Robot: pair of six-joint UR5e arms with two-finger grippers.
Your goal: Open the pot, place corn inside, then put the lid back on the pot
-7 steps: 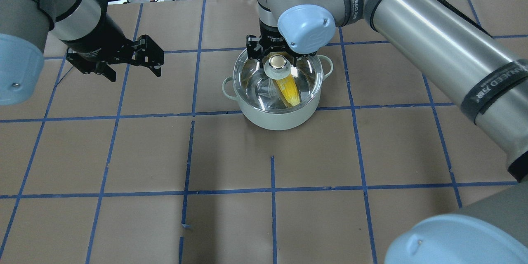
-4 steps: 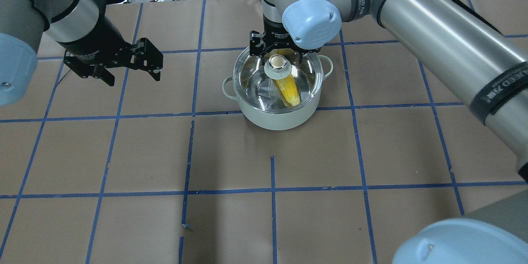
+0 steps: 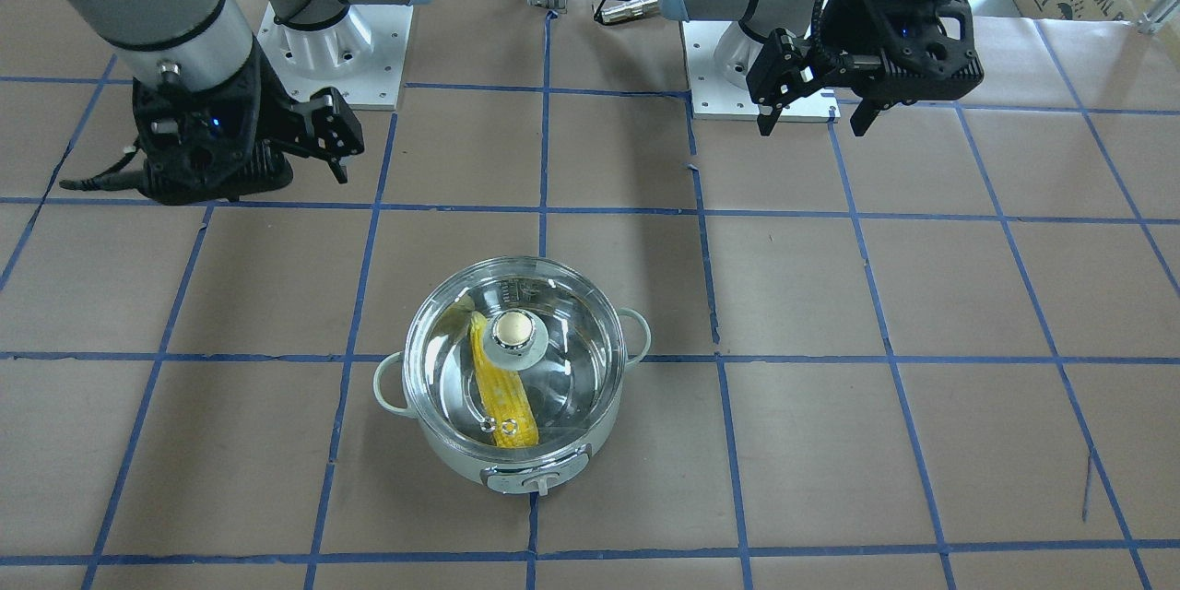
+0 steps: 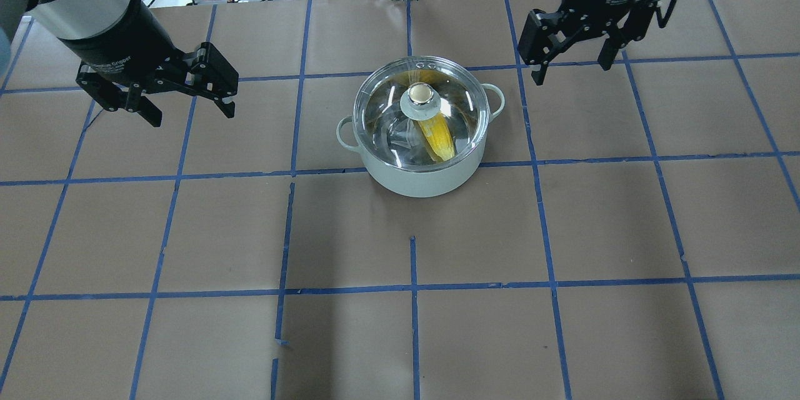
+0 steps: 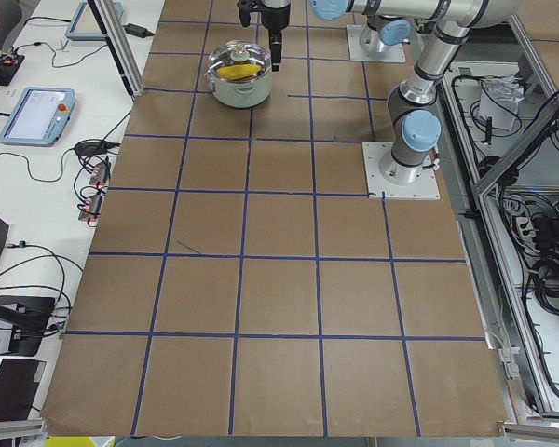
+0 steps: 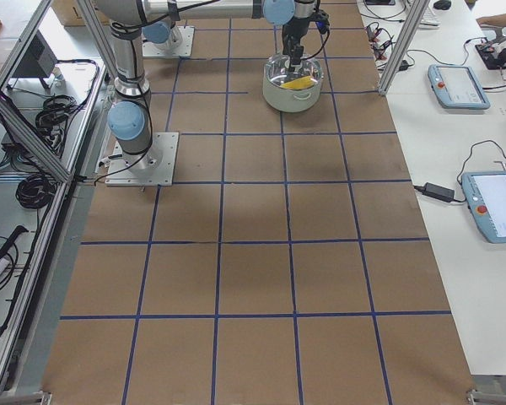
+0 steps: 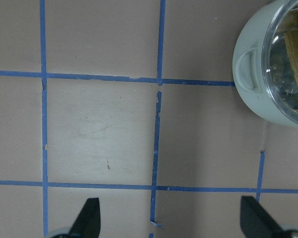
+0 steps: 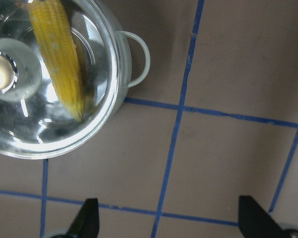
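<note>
Two open grippers, nothing in either. From the overhead camera the left gripper (image 4: 189, 111) hangs well off one side of the pot (image 4: 425, 182). The right gripper (image 4: 570, 70) is off the other side and a bit beyond it, jaws spread wide on both. The lid (image 4: 387, 109) sits on the pot with its knob (image 4: 420, 95) about centred, and the corn (image 4: 439, 135) lies inside under the glass, slanting across the bottom. So I'd call the job basically done. All that's left, I reckon, is checking the lid is seated all the way round and keeping both arms high and clear of the pot so nothing clips a handle.

The camera facing the robot adds the silver dial (image 3: 537, 480) on the pot's front wall, which the overhead can't see. The lid's rim looks even all round from there too.

The two end-of-table cameras are too far off to help: pot, a bit of yellow inside, that's it. Can't judge jaws from those.

Left wrist camera gets just a slice of the pot and one handle (image 7: 248, 69) in the corner, with brown table (image 7: 99, 129) showing between widely parted fingertips (image 7: 89, 220). Right wrist camera is the useful one. It shows the glass edge resting flush on the pot's rim beside the other handle, with the corn's tip just inside it, and no other view gets that close.
</note>
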